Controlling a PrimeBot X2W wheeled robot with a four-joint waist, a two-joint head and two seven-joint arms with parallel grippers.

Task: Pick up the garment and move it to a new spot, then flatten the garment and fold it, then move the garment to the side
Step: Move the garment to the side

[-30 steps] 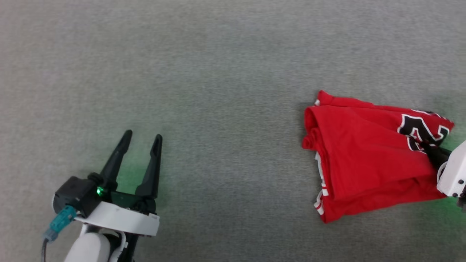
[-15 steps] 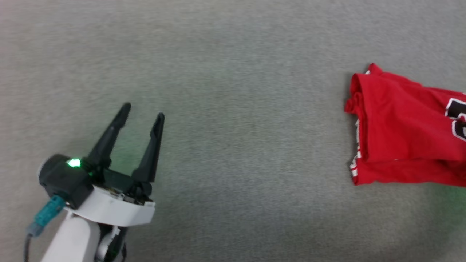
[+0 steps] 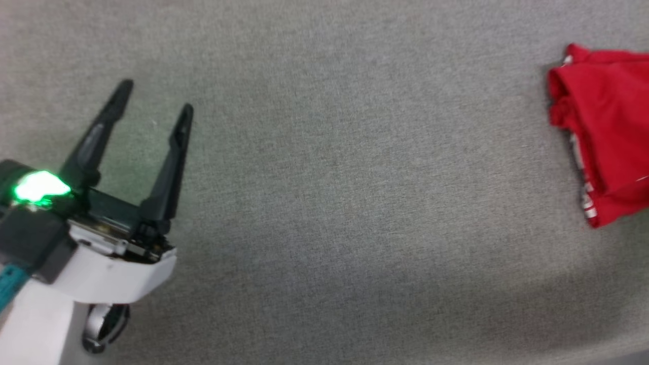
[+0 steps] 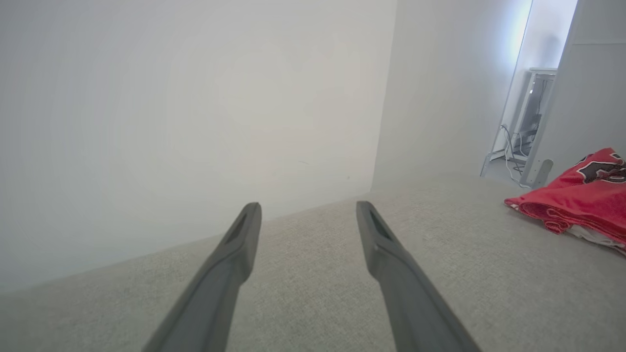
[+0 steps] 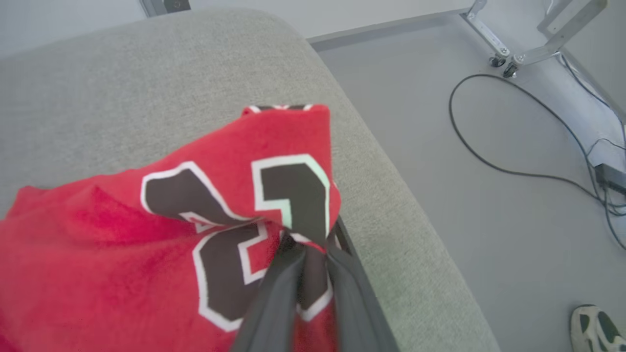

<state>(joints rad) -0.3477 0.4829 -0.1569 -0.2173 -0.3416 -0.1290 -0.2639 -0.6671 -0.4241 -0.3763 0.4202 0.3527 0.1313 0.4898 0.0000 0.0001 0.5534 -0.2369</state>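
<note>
**Right end effector clamped on the jersey at the desk corner**

The right end effector (image 5: 313, 247) is clamped on the garment (image 5: 98, 244) at its black "23", holding a fold raised. The garment lies bunched on the grey desk (image 5: 98, 73), near the desk's rounded corner. Well to the garment's left, the left end effector (image 3: 156, 96) has its fingers spread apart and holds nothing.

LIGHT even, soft, diffuse | GLARE blown-out green lamp (image 3: 38, 186) on left gripper (image 3: 155, 96), green tint on surface (image 3: 355, 177) | SHADOW faint band along lower head view | BLUR slight smear in head view; right gripper (image 5: 313, 247) and garment (image 5: 122, 254) soft up close | DISTORTION wide-angle stretch at wrist-view edges
</note>
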